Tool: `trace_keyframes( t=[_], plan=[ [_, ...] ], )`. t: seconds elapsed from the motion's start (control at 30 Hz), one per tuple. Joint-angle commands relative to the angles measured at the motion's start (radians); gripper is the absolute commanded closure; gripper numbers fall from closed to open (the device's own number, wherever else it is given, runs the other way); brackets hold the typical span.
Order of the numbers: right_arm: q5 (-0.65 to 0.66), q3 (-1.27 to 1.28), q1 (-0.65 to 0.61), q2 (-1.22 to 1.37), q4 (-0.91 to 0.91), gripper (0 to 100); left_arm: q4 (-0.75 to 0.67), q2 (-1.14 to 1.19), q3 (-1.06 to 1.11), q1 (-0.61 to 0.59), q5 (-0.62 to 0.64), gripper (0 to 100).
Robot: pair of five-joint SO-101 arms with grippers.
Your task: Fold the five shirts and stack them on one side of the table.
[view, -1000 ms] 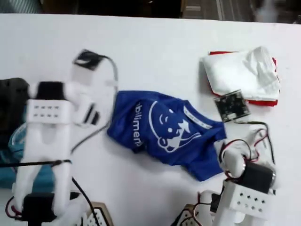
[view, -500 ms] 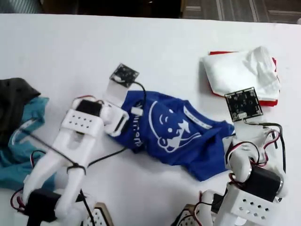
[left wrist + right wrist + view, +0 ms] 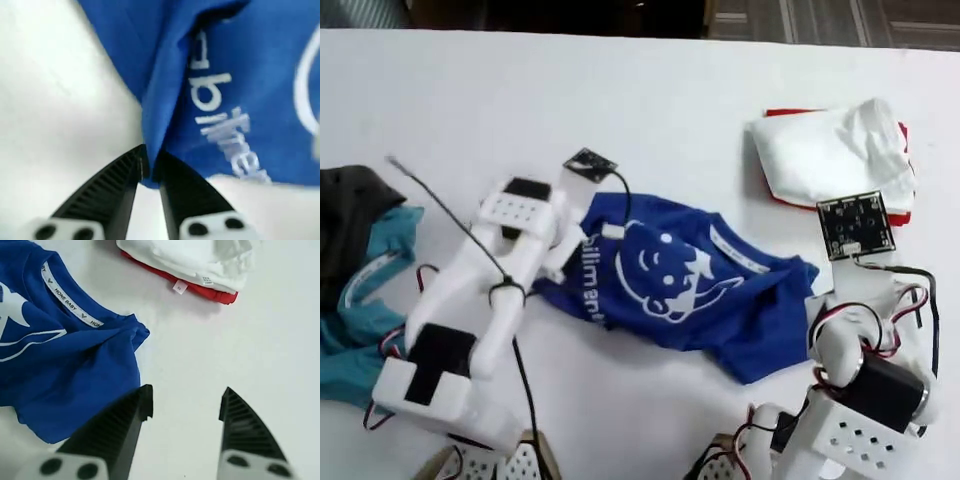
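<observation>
**Ana:** What is the left gripper (image 3: 149, 161) doing?

**Ben:** Its two black fingers are squeezed together on the edge of the blue shirt (image 3: 680, 285). A fold of the cloth is pinched between them.

**Ana:** And the right gripper (image 3: 186, 394)?

**Ben:** Its fingers are wide apart, with nothing in them. It is above the white table (image 3: 650, 100), just beside the blue shirt's corner near the collar.

**Ana:** Where is the blue shirt?

**Ben:** It lies crumpled on the table between the two arms.

**Ana:** What else is there?

**Ben:** A folded white shirt (image 3: 832, 150) lies on a red shirt (image 3: 892, 217), past the blue shirt on the right arm's side. A teal shirt (image 3: 360, 330) and a dark shirt (image 3: 348, 205) lie in a heap on the blue shirt's other side.
</observation>
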Motion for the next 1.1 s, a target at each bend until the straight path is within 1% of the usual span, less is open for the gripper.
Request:
trace_keyframes(
  t=[0.0,0.1,0.17,0.27,0.37,0.5,0.7,0.83,0.93,1.07],
  plan=[
    [-0.049,-0.014,0.015,-0.004,-0.073,77.6,0.204,-0.006,-0.107,0.005,-0.005,97],
    [-0.183,0.017,-0.016,0.041,-0.170,77.6,0.407,-0.006,-0.180,-0.034,-0.009,97],
    [-0.235,0.012,-0.070,0.125,-0.237,77.6,0.493,-0.008,-0.223,-0.072,-0.049,97],
    [-0.285,-0.066,-0.162,0.317,-0.283,77.6,0.489,-0.052,-0.228,-0.152,-0.092,97],
    [-0.325,-0.235,-0.245,0.542,-0.277,77.6,0.493,-0.146,-0.193,-0.244,-0.144,97],
    [-0.377,-0.526,-0.338,0.839,-0.202,77.6,0.493,-0.305,-0.038,-0.361,-0.264,97],
    [-0.462,-0.980,-0.490,1.199,-0.094,77.6,0.491,-0.483,0.203,-0.531,-0.439,97],
    [-0.496,-1.244,-0.619,1.429,-0.036,77.6,0.489,-0.526,0.229,-0.649,-0.512,97],
    [-0.493,-1.396,-0.717,1.607,-0.010,77.7,0.486,-0.525,0.231,-0.698,-0.543,97],
    [-0.491,-1.559,-0.809,1.833,-0.010,77.6,0.486,-0.525,0.232,-0.709,-0.542,97]
  ],
)
